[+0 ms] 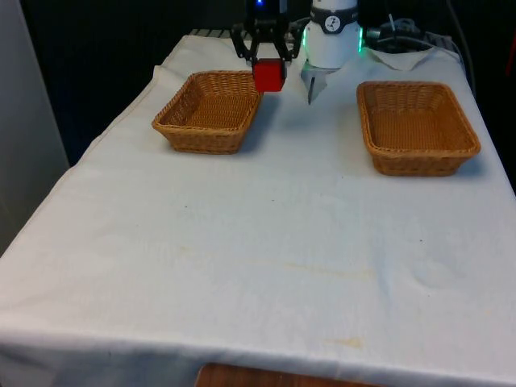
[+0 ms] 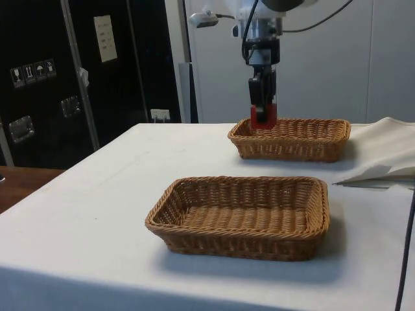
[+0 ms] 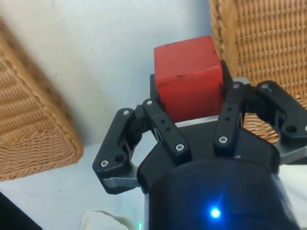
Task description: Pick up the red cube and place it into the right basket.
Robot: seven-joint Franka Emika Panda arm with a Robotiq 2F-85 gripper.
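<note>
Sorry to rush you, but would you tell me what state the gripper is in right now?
Gripper: closed on the red cube, held in the air beside the rim of the basket at the front view's left.

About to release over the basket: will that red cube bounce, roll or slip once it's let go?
The red cube has flat faces and sharp edges, so it probably lands flat rather than rolling. It looks rigid, keeping its shape in the tool. The basket has raised woven walls, which should stop any small bounce.
</note>
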